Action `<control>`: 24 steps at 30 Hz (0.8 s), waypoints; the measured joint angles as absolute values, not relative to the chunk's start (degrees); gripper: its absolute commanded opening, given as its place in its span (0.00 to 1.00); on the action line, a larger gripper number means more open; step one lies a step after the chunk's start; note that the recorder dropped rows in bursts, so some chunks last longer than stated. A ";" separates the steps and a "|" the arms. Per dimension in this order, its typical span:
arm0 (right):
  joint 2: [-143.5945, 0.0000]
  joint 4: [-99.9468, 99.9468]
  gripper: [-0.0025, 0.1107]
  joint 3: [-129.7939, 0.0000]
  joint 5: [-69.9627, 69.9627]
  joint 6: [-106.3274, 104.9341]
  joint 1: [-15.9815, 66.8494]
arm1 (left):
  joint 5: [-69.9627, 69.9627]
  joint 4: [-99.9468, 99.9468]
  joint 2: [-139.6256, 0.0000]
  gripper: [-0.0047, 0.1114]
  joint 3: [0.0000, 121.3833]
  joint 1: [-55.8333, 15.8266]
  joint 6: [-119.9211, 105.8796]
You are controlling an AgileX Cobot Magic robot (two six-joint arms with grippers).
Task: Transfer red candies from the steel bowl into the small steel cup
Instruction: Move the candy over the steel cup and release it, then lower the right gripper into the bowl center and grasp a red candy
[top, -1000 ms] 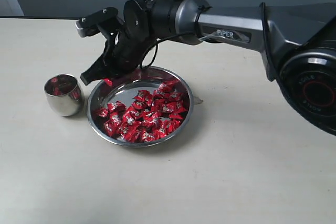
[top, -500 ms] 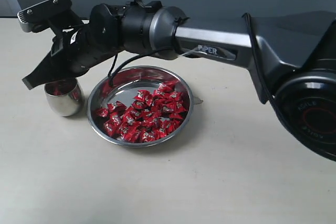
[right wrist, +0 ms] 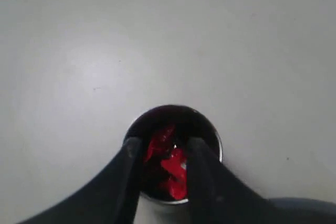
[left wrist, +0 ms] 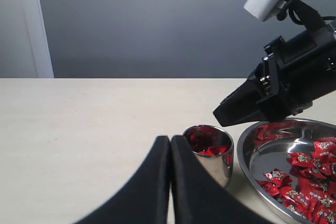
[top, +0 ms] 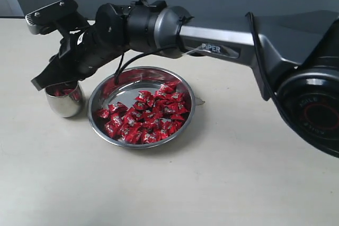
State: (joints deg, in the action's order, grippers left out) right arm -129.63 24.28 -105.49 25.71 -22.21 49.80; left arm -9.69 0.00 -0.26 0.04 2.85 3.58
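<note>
The steel bowl (top: 123, 93) holds a heap of red candies (top: 145, 117) on its near side. Left of it stands the small steel cup (top: 64, 104) with a few red candies (right wrist: 176, 165) inside. My right gripper (top: 39, 82) hangs just above the cup's mouth, open; its fingers (right wrist: 131, 156) frame the candies lying in the cup (right wrist: 173, 109) and nothing shows between the tips. My left gripper (left wrist: 170, 139) is shut and empty, well above the table just short of the cup (left wrist: 216, 169). The bowl (left wrist: 262, 153) lies to the cup's right.
The right arm (top: 212, 35) stretches across above the bowl's back edge. A small clear scrap (top: 199, 101) lies by the bowl's right rim. Bare beige table (top: 212, 183) surrounds the bowl and cup.
The right gripper swung left from the bowl's edge to above the cup and rose slightly. The red candy seen at its tips one second ago no longer shows there.
</note>
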 measured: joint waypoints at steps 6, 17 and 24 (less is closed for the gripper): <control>-129.03 19.80 0.29 -105.49 35.13 -14.88 44.70 | -9.69 0.00 -0.26 0.04 0.04 2.85 3.58; -129.03 8.89 0.29 -105.49 48.21 -12.02 40.32 | -9.69 0.00 -0.26 0.04 0.04 2.85 3.58; -132.46 7.73 0.46 -105.49 48.92 -11.70 40.27 | -9.69 0.00 -0.26 0.04 0.04 2.85 3.58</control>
State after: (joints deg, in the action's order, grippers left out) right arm -132.46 7.73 -105.49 48.92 -11.70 40.27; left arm -9.69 0.00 -0.26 0.04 2.85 3.58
